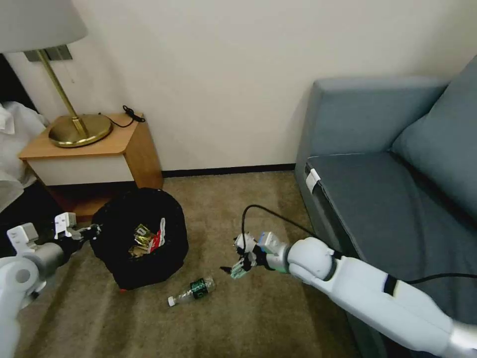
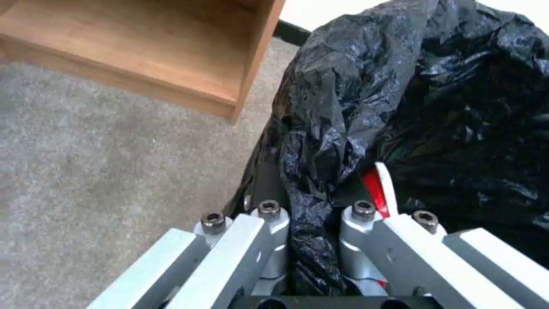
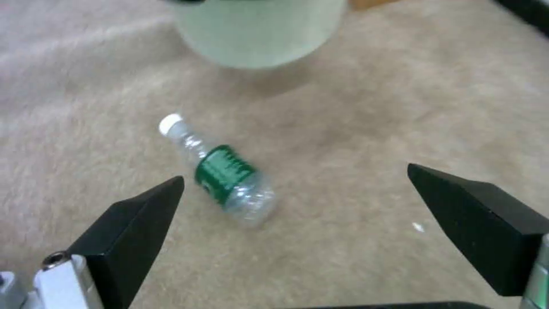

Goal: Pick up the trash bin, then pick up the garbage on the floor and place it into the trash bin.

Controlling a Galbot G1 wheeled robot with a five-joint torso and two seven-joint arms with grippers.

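Note:
The trash bin (image 1: 149, 263), wrapped in a crinkly black bag, is on the left by the nightstand, its mouth tipped toward me. My left gripper (image 1: 92, 230) is shut on its near-left rim; in the left wrist view the left gripper (image 2: 315, 210) pinches a fold of the black bag (image 2: 354, 98). Inside the bin lie a gold wrapper (image 1: 141, 237) and a red-and-white packet (image 1: 158, 238), the packet (image 2: 377, 189) also seen from the wrist. A clear green-labelled bottle (image 1: 193, 291) lies on the carpet beside the bin. My right gripper (image 1: 239, 269) hovers open to the right of the bottle (image 3: 223, 176), which lies ahead of the right gripper (image 3: 296, 174), off its centre.
A wooden nightstand (image 1: 99, 149) with a brass lamp (image 1: 74, 130) stands behind the bin. A grey-blue sofa (image 1: 397, 189) fills the right side, close to my right arm. A black cable (image 1: 271, 211) loops over the beige carpet (image 1: 233, 199). A pale round blurred object (image 3: 257, 30) lies beyond the bottle.

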